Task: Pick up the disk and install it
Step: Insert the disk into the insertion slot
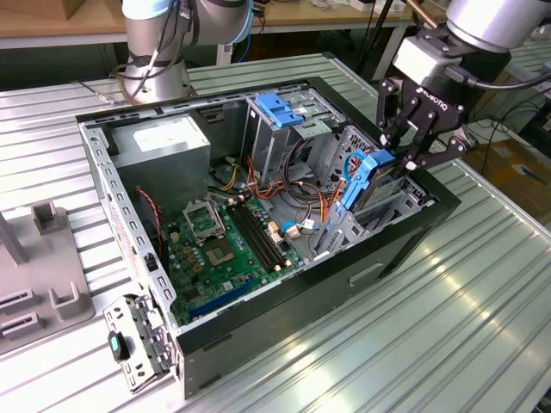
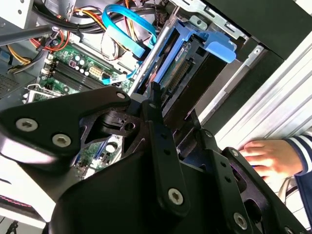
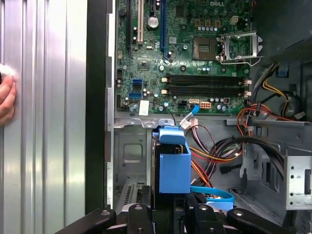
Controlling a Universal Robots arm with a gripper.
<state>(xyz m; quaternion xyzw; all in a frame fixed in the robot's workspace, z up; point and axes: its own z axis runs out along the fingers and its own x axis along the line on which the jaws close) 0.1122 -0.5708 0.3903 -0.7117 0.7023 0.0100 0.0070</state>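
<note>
End effector (image 1: 403,157) pinched on the disk (image 1: 366,176), held on edge, lower end entering the drive bay (image 1: 392,206) at the case (image 1: 379,258) front. Rail seating seems aligned but is hard to confirm. Judged best: push straight and slow, clear of cables (image 3: 214,146).

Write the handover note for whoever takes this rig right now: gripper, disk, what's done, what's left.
Gripper: shut on the disk, gripping its upper end.
Disk: tilted, with its lower end inside the open computer case, at the drive bay toward the exterior view's right.
Done: the disk is picked up and at the case.
Left: it is not seated; much of it stands out above the bay.
Caution: a person's hand rests on the table beside the case.
</note>
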